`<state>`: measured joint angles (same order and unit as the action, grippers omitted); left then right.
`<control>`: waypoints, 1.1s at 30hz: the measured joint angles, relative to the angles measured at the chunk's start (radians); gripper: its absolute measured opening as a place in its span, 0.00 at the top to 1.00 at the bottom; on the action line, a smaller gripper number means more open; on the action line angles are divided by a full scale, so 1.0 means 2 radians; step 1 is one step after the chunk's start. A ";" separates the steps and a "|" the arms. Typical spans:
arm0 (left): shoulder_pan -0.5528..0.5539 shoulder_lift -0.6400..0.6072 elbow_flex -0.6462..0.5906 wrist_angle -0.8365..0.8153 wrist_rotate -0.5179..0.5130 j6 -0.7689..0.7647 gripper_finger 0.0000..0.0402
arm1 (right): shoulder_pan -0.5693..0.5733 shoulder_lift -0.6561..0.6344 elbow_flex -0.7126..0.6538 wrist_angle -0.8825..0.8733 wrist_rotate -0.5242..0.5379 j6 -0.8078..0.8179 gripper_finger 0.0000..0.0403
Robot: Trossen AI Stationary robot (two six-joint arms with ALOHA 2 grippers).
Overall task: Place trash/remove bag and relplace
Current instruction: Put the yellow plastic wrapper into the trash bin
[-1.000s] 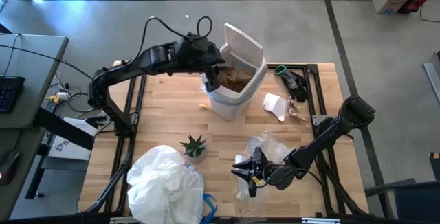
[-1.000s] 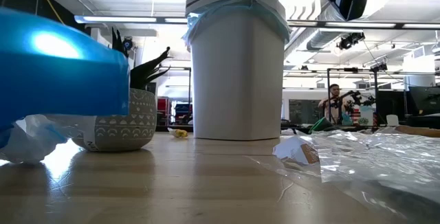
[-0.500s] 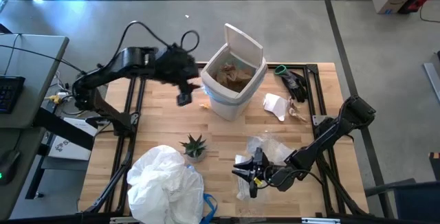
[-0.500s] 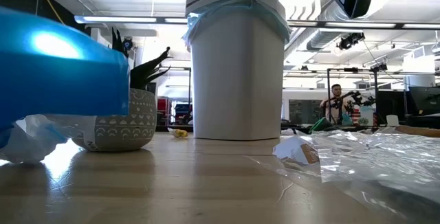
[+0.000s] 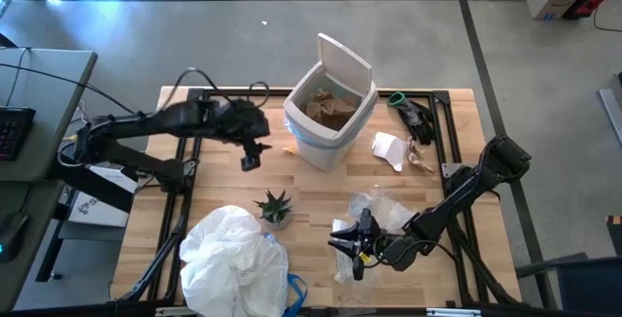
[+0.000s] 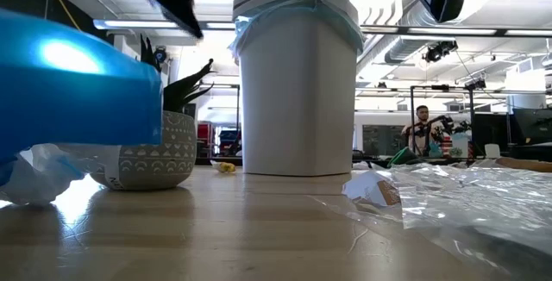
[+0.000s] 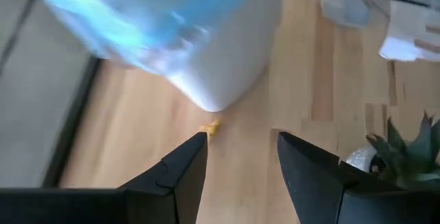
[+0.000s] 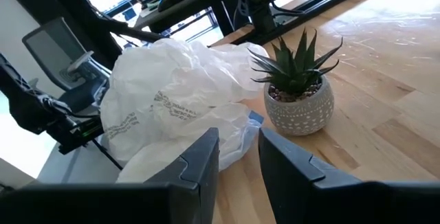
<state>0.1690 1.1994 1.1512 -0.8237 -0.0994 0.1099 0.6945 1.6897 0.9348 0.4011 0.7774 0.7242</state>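
Observation:
The white bin (image 5: pixel 328 113) stands at the table's far middle with its lid up, the light-blue bag (image 6: pixel 297 12) folded over its rim and crumpled brown paper (image 5: pixel 330 106) inside. My left gripper (image 5: pixel 251 157) hangs open and empty just left of the bin; its wrist view (image 7: pixel 240 162) looks down on the bin's foot. My right gripper (image 5: pixel 342 240) is open and empty well above the table's near middle, beside a clear plastic wrapper (image 5: pixel 384 210). It points at the plant (image 8: pixel 297 86). A white paper scrap (image 5: pixel 389 149) lies right of the bin.
A full white bag (image 5: pixel 233 254) lies at the near left. The small potted plant (image 5: pixel 274 207) stands between it and the bin. A tiny yellow scrap (image 5: pixel 289 147) lies at the bin's foot. A dark and green object (image 5: pixel 413 113) and a brown scrap (image 5: pixel 423 161) lie at the far right.
My left gripper has drawn back from over the bin's left rim toward the table's left edge and a little toward the near edge. It now comes into the low view at the upper left. The bin and the right arm have kept still.

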 joint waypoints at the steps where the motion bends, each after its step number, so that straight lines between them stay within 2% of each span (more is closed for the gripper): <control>1: 0.004 0.000 -0.024 0.024 0.011 0.008 0.59 | 0.000 0.000 0.000 0.000 0.000 0.001 0.78; 4: 0.017 0.010 -0.082 0.091 0.043 0.040 0.59 | 0.000 0.000 0.000 0.000 0.000 0.005 0.78; 8: 0.039 0.041 -0.121 0.149 0.062 0.077 0.59 | 0.000 0.000 0.000 0.000 0.000 0.009 0.78; 12: 0.065 0.088 -0.126 0.182 0.066 0.095 0.59 | -0.001 0.000 0.000 -0.001 0.000 0.013 0.78; 18: 0.103 0.157 -0.124 0.233 0.117 0.106 0.59 | -0.007 0.000 0.000 -0.004 -0.001 0.018 0.78; 23: 0.126 0.203 -0.126 0.232 0.161 0.117 0.59 | -0.007 0.000 0.000 -0.004 -0.001 0.019 0.78; 33: 0.141 0.255 -0.126 0.258 0.166 0.130 0.59 | -0.007 0.000 0.000 -0.014 0.000 0.022 0.78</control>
<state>0.4519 1.7088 0.8997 -0.3070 0.2325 0.3698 0.6804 1.6897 0.9348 0.3728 0.7767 0.7684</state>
